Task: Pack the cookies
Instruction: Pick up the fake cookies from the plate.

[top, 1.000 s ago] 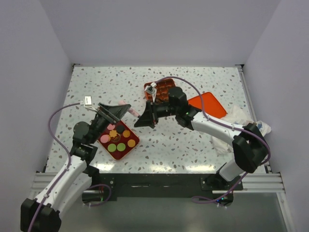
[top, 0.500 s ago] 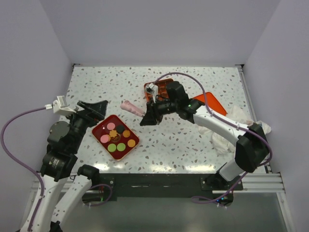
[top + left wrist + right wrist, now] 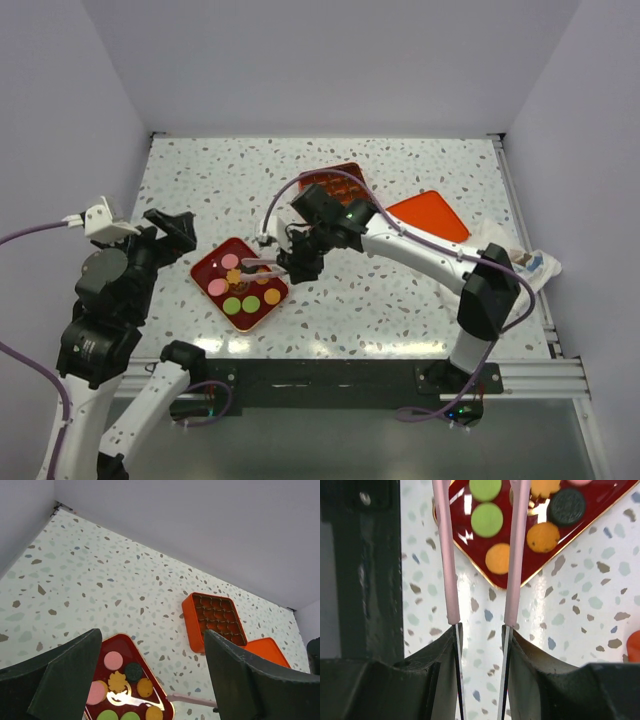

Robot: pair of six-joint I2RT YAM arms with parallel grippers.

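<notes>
Several cookies point(image 3: 247, 267), pink, orange, green, yellow and dark brown discs, lie on a dark red tray point(image 3: 212, 267) at the table's left front. They also show in the left wrist view point(image 3: 133, 671) and in the right wrist view point(image 3: 486, 519). My right gripper point(image 3: 300, 262) is shut on pink-tipped tongs point(image 3: 262, 263). The tongs' two arms point(image 3: 445, 555) stand apart and reach over the tray's right edge point(image 3: 600, 505), above the dark brown and orange cookies, and hold nothing. My left gripper point(image 3: 170, 228) is open and empty, raised left of the tray.
An orange compartment box point(image 3: 335, 180) sits behind the right arm, and also shows in the left wrist view point(image 3: 215, 620). Its flat orange lid point(image 3: 430, 217) lies to the right. Crumpled white wrapping point(image 3: 500, 250) lies at the table's right edge. Walls enclose three sides.
My left arm has risen and pulled back left, off the tray. My right arm has turned and come down, lowering the tongs over the tray.
</notes>
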